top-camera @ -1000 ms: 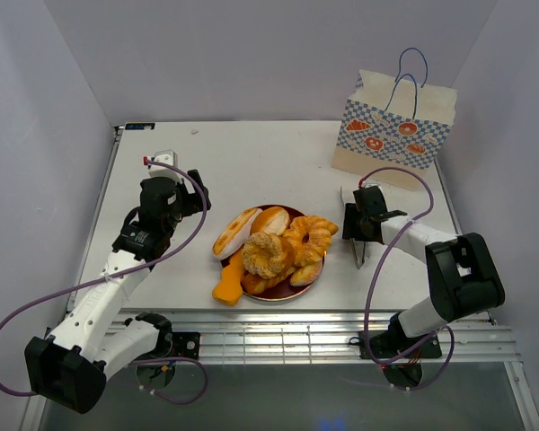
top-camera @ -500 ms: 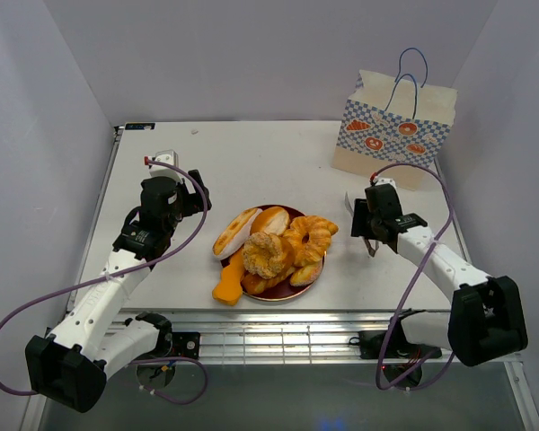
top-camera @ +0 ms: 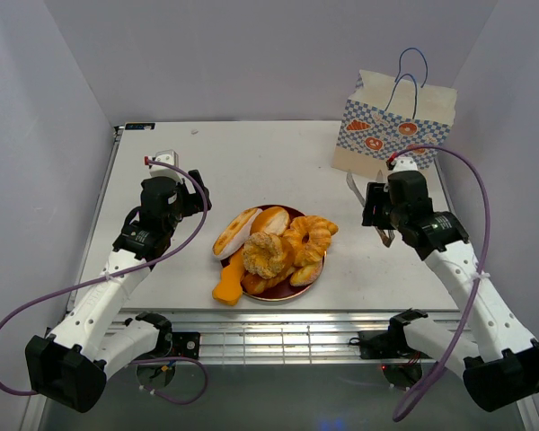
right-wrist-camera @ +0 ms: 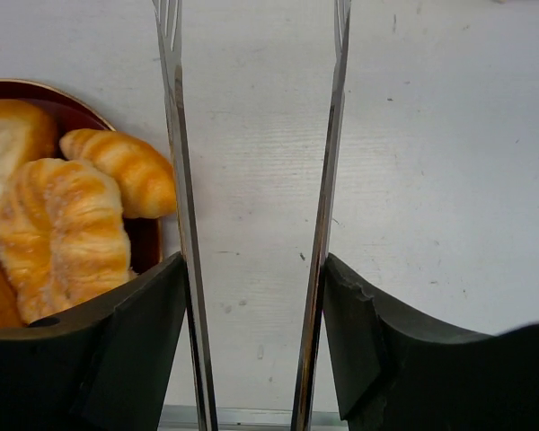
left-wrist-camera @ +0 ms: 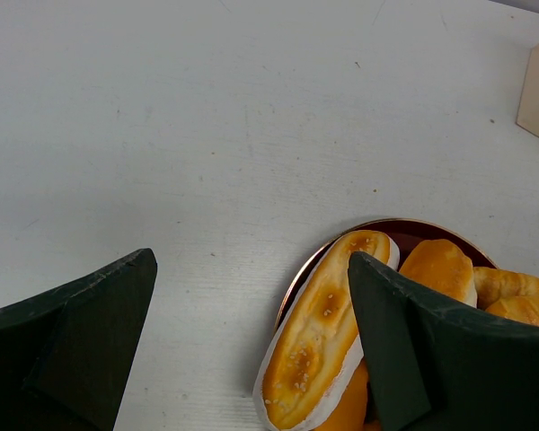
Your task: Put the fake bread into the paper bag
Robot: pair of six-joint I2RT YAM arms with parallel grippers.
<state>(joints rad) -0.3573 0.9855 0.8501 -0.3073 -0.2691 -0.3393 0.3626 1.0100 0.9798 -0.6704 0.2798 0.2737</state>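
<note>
Right gripper [top-camera: 375,209] holding tongs [right-wrist-camera: 173,162] has lifted between plate rim [right-wrist-camera: 149,238] and paper bag [top-camera: 395,126].

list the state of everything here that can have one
paper bag, upright, handles up
fake bread, piled on the red plate, none gripped
left gripper, open, empty
right gripper, shut on the metal tongs
metal tongs, tips apart, nothing between them

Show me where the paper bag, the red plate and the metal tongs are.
paper bag [top-camera: 388,135]: top view, checkered front face.
red plate [left-wrist-camera: 404,231]: left wrist view, far inner rim.
metal tongs [right-wrist-camera: 170,54]: right wrist view, left blade.
</note>
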